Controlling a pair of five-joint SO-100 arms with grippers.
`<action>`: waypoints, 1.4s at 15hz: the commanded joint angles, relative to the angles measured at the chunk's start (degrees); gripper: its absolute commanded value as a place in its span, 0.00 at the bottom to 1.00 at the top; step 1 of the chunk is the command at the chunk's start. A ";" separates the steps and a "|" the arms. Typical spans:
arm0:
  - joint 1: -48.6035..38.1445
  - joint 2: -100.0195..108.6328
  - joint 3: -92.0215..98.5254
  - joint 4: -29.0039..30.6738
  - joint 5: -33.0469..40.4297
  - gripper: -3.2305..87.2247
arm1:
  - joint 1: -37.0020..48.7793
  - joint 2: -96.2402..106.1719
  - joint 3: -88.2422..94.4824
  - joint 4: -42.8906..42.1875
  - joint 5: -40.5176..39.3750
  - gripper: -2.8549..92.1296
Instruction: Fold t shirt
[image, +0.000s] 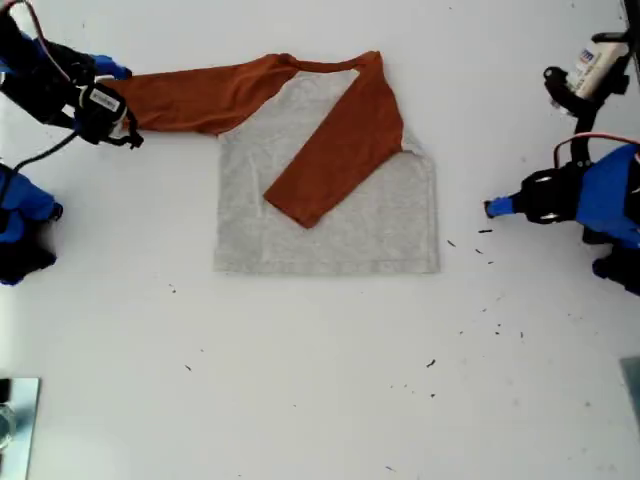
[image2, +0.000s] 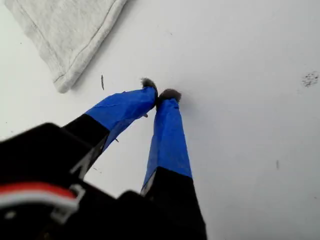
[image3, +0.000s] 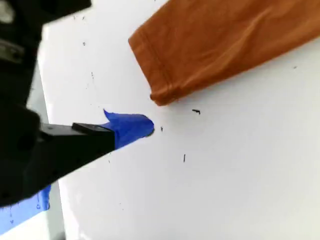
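The t shirt (image: 330, 190) lies flat on the white table (image: 320, 400), one orange sleeve already folded across the grey body, the other stretched toward the exterior view's left. The second hand (image3: 150, 127) sits just beside that cuff, grip unclear, probably lining up a pinch. The first hand (image2: 161, 93) rests pinched together, empty, near the hem corner. No containers here.

The first gripper (image2: 159, 95) hangs over the white table (image2: 250, 130), its two blue-taped fingers (image2: 167, 135) meeting at their dark tips with nothing between them. A grey hemmed corner of the t shirt (image2: 65, 30) lies flat nearby, apart from the tips. A small dark fleck (image2: 102, 81) sits between them.
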 joint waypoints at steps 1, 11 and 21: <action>-3.43 -4.57 1.05 -7.38 1.93 0.24 | -0.79 0.44 2.90 -0.09 -0.97 0.07; 15.38 14.06 -25.93 4.31 2.99 0.03 | -0.97 0.35 2.90 -0.09 -0.35 0.07; 71.19 -13.62 -52.38 -21.80 30.76 0.07 | -0.53 0.18 2.99 -0.09 -0.09 0.07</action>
